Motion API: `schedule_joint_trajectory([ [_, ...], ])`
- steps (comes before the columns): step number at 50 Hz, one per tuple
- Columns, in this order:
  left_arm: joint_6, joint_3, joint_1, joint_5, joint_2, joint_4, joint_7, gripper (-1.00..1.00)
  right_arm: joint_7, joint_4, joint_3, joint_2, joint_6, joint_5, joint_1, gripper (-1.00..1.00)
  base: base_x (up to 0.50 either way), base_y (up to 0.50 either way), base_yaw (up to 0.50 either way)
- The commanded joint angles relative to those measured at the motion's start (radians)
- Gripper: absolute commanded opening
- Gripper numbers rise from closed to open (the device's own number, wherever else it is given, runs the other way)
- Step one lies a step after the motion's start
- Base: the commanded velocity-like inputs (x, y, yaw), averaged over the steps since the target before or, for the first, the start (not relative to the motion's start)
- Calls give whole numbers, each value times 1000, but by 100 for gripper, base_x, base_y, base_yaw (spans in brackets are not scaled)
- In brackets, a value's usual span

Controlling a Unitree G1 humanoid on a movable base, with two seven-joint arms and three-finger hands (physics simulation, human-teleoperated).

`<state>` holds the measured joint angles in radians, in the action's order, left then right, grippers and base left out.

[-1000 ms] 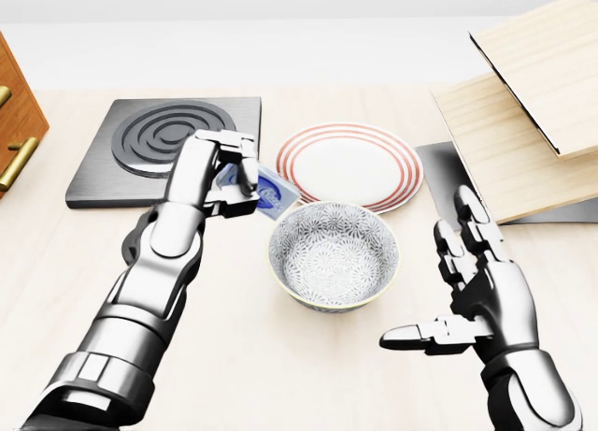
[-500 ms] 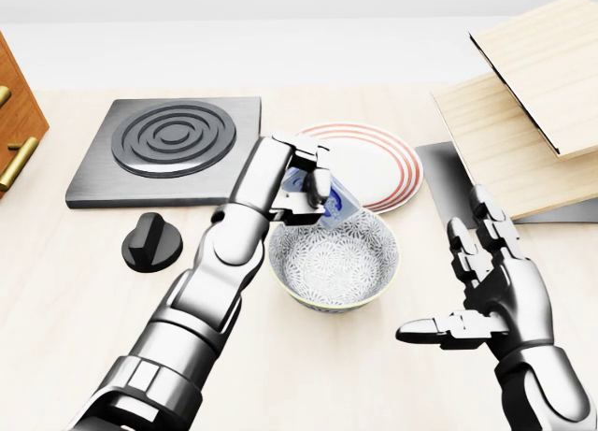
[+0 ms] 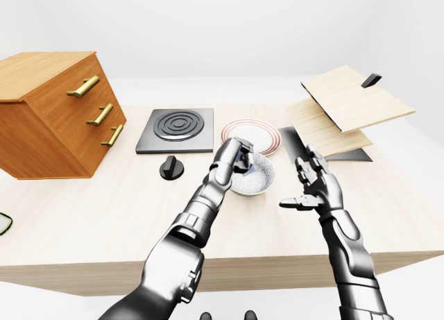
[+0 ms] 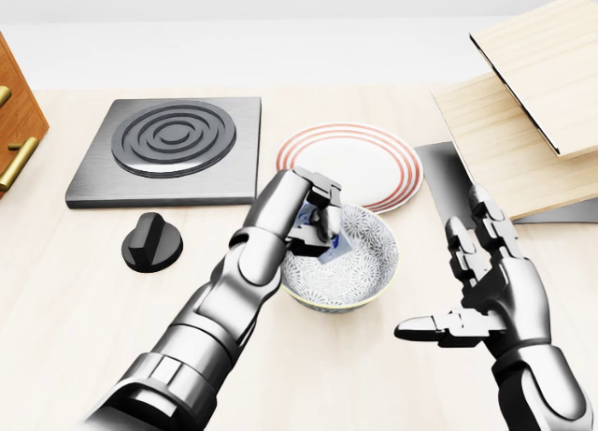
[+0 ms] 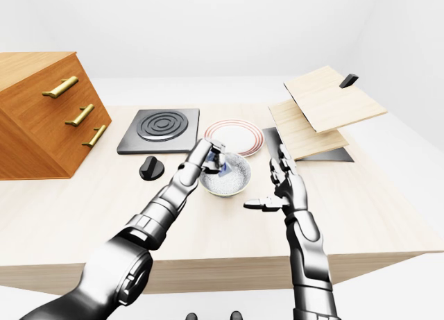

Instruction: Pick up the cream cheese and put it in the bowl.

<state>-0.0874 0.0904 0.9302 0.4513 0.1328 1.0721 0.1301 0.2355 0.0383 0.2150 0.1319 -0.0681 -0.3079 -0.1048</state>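
The patterned bowl (image 4: 360, 267) stands on the pale table just below the red-striped plate (image 4: 360, 165) in the head view. My left hand (image 4: 313, 223) is shut on the blue-and-white cream cheese packet (image 4: 316, 240) and holds it inside the bowl's left half, just above the bottom. The fingers hide most of the packet. My right hand (image 4: 476, 291) is open and empty to the right of the bowl, palm turned toward it, clear of the rim.
A black hob plate (image 4: 168, 146) and a loose black knob (image 4: 151, 245) lie to the left. A wooden drawer unit (image 3: 59, 112) stands at far left. Wooden boards (image 4: 523, 113) lean over a dark tray at the right.
My left hand has carried the cream cheese right and down, from beside the hob plate over the bowl's rim into the bowl. The right hand shifted slightly right.
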Motion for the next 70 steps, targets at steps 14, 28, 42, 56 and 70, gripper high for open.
schedule_joint_trajectory([
  [14, 0, -7, 31, 123, 9, 91, 63, -100, 13, -13, 8, -2, 0, -6, 17, 100, 0, 0, 0],
  [28, 0, -12, 35, 124, 12, 108, 64, -100, 27, 44, 13, 6, 37, -10, 2, 100, 0, 0, 0],
  [42, 0, -13, 41, 116, 18, 92, 54, 66, 37, 70, 14, 15, 53, -19, -6, 100, 0, 0, 0],
  [56, 0, -29, 67, 78, 4, 65, 36, 100, 40, 58, 12, 16, 37, -18, -6, 100, 0, 0, 0],
  [70, 175, -18, -92, -162, -10, -1008, -323, 100, 18, -47, 2, -11, -9, 3, 45, 100, 0, 0, 0],
])
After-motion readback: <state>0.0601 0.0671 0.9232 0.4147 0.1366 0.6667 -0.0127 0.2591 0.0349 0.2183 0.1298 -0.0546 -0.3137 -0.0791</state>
